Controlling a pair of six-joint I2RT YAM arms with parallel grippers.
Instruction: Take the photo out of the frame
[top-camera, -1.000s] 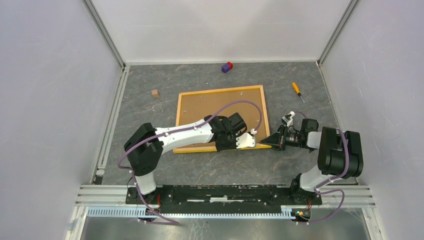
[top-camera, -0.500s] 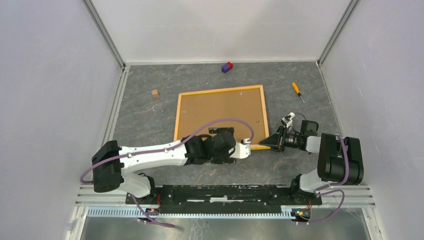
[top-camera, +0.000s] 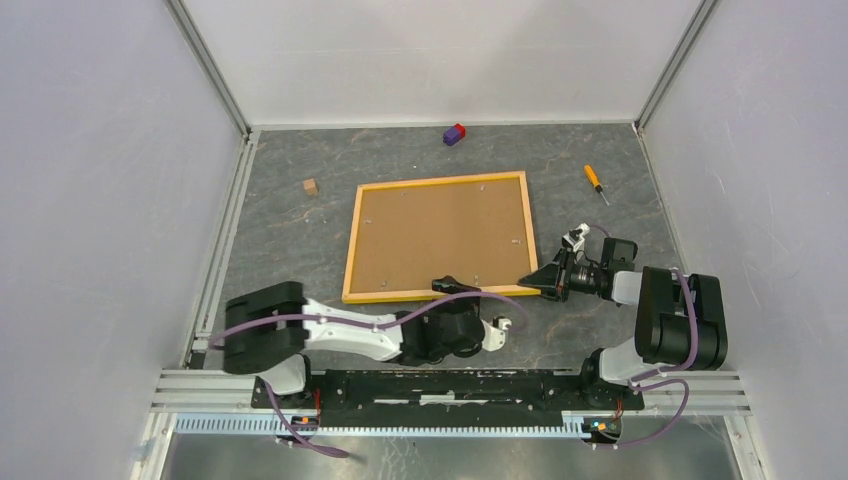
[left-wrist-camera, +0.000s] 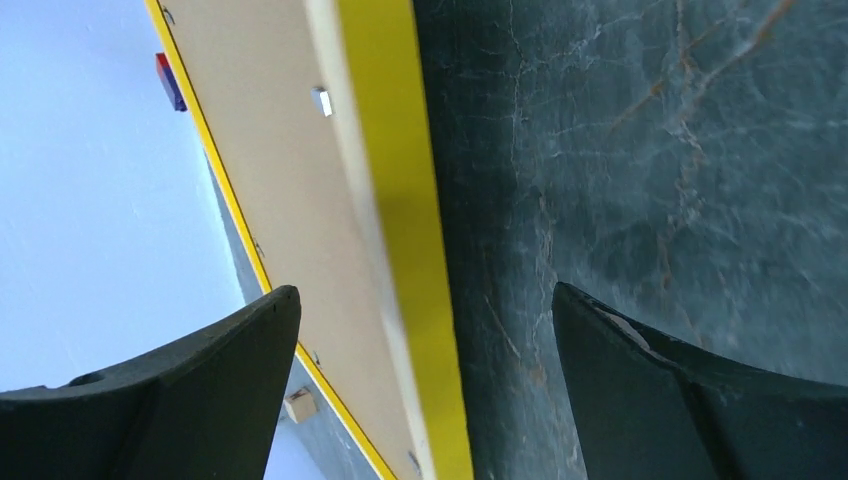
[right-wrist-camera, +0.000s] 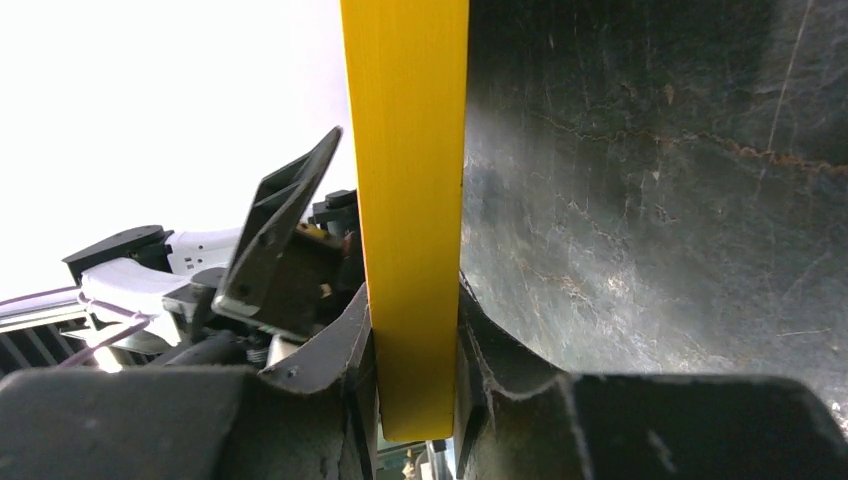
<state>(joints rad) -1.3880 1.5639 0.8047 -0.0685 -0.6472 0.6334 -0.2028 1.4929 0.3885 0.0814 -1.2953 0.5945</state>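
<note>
Right hand pinched on yellow border of frame at near right corner, jaws narrow with border between them. Left hand spread wide, holding nothing, low over table just off frame's near edge. Frame lies mid-table, brown back up, small clips showing. Screwdriver off far right corner. Wooden cube off far left corner.
</note>
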